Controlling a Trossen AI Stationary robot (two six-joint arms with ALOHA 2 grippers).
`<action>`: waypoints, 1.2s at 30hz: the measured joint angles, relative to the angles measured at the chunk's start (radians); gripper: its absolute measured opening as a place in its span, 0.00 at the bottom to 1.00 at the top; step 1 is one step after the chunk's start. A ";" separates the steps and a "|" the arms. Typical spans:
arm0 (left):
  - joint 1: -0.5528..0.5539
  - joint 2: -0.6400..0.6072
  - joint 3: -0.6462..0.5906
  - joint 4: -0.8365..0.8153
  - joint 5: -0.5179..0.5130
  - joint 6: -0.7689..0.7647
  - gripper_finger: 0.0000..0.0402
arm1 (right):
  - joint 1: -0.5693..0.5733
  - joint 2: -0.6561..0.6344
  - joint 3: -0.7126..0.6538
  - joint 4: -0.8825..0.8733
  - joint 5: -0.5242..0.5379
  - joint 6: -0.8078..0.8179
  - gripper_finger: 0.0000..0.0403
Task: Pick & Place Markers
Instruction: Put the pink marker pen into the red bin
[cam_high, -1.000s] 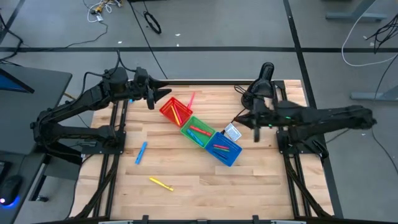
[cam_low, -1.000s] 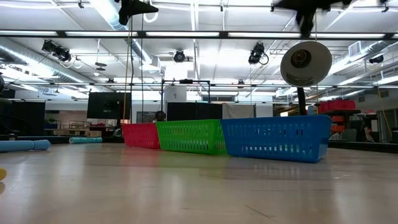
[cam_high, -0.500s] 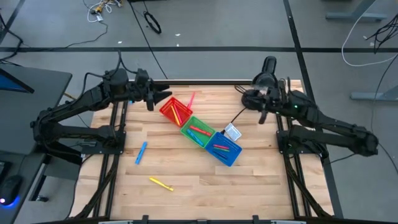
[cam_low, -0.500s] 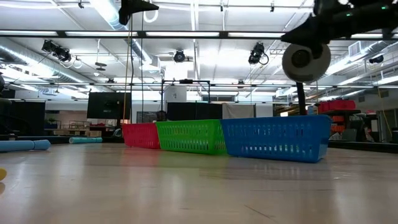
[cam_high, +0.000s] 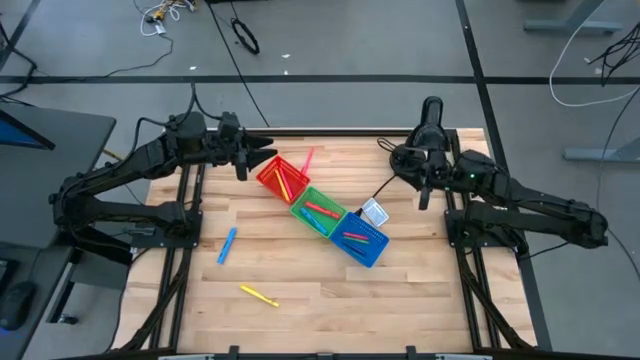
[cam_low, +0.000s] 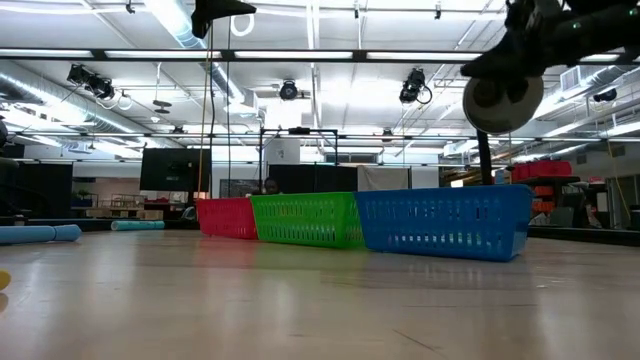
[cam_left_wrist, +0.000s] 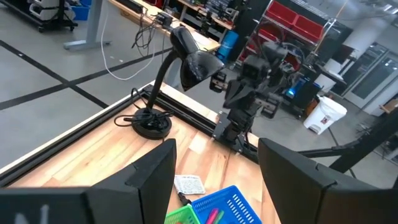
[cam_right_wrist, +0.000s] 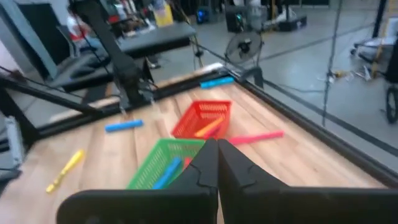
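Note:
Three bins stand in a slanting row mid-table: red (cam_high: 283, 178), green (cam_high: 318, 212) and blue (cam_high: 360, 240), each with markers inside. Loose markers lie flat on the wood: pink (cam_high: 305, 160) beside the red bin's far side, blue (cam_high: 228, 244) and yellow (cam_high: 259, 296) toward the near left. My left gripper (cam_high: 262, 155) hovers open just left of the red bin, high above the table (cam_low: 222, 12). My right gripper (cam_high: 424, 200) hangs shut in the air right of the blue bin; its wrist view shows the pink marker (cam_right_wrist: 255, 137) and red bin (cam_right_wrist: 202, 118) ahead.
A black desk lamp (cam_high: 429, 112) stands at the far right edge, its head (cam_low: 497, 100) close beside my right arm, its cable on the wood. A white card (cam_high: 373, 212) lies next to the blue bin. Bare wood spreads along the near edge (cam_high: 330, 320).
My right arm has swung and folded: its gripper first drew back from beside the white card toward the far edge and the lamp, then eased a little toward the near edge. In the low view the arm has come down next to the lamp head.

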 joint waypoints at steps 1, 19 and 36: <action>0.000 0.000 0.000 0.000 0.000 -0.007 0.58 | 0.000 0.000 -0.014 0.002 0.006 0.001 0.00; 0.000 0.000 0.000 0.000 -0.002 -0.044 0.58 | 0.000 -0.296 -0.305 0.019 0.092 0.086 0.00; 0.000 0.000 0.000 0.001 0.013 -0.046 0.58 | -0.011 -0.319 -0.384 0.019 0.159 0.082 0.00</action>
